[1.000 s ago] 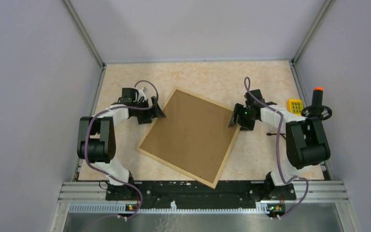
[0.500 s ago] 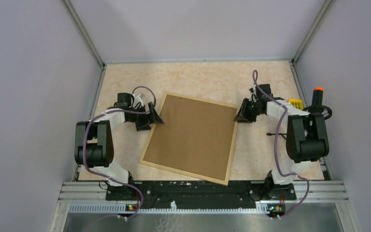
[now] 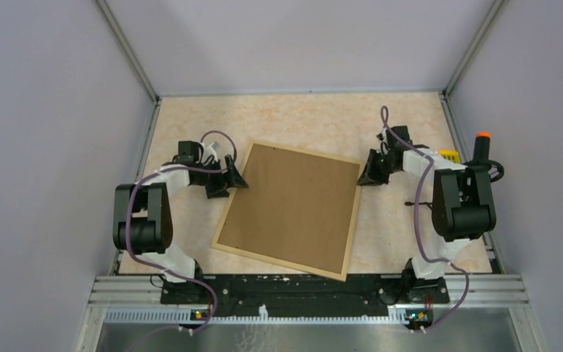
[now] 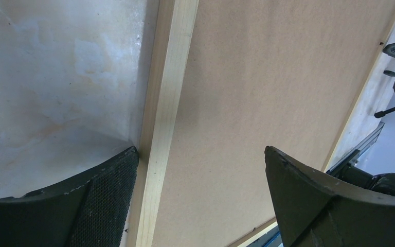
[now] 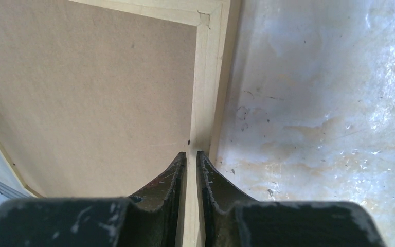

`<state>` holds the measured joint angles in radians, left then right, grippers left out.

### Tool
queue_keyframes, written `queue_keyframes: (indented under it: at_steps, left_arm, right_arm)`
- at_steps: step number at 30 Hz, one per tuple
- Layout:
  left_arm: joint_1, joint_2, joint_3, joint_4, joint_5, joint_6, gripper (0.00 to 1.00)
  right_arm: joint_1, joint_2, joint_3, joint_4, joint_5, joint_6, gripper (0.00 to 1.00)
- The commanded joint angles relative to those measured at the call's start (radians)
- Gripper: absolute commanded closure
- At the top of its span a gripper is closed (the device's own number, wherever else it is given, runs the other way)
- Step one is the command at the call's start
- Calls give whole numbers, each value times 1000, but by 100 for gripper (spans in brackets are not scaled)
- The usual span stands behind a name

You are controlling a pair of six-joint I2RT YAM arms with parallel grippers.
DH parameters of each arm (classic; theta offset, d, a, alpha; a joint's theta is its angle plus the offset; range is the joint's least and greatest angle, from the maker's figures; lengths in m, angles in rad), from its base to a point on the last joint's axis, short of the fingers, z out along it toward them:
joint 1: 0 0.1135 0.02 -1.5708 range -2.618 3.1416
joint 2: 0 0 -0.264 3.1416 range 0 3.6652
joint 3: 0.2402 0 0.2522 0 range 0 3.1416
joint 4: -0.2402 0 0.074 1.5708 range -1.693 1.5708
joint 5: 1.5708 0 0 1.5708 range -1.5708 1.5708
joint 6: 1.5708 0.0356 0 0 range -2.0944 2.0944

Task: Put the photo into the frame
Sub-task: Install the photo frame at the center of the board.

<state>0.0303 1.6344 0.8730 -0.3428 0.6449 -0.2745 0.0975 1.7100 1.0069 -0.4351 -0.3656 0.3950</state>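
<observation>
The frame [image 3: 352, 220] lies flat on the table, its thin light wood rail around a plain brown backing board [image 3: 289, 209]. My left gripper [image 3: 226, 180] stands open over the frame's upper left edge; in the left wrist view it [image 4: 200, 150] straddles the rail [image 4: 167, 103] and the board [image 4: 272, 77], one fingertip beside the rail's outer side. My right gripper [image 3: 367, 173] sits at the frame's upper right corner. The right wrist view shows this gripper [image 5: 191, 153] shut on the wood rail [image 5: 205, 77]. The photo is out of view.
A yellow block [image 3: 448, 156] and a black tool with an orange tip [image 3: 482, 147] sit by the right wall. A small black stand [image 3: 418, 203] lies right of the frame. Grey walls close in the table on three sides.
The frame has turned from a steep diagonal to a squarer lie. My right gripper moved to its upper right corner and closed on the rail. The left gripper shifted slightly and stayed open.
</observation>
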Motion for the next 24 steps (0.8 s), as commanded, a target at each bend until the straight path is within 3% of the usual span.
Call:
queue_keyframes:
  at_steps: [1,12,15,20,24]
  left_arm:
    - [-3,4,-35,-62,18,15,4]
    - [-3,0,-40,-61,19,17,4]
    - [-4,0,-40,-61,17,17,4]
    - [1,-2,-40,-56,24,15,4]
    - [5,-4,-42,-54,32,12,3]
  right_arm:
    - [1,62,30,22,48,-16,86]
    - [-13,70,48,-3,33,-35,88]
    - [-15,17,57,-50,106,-52,87]
    - [29,-54,56,-105,166,-79,76]
    - [46,-52,58,-107,188,-71,73]
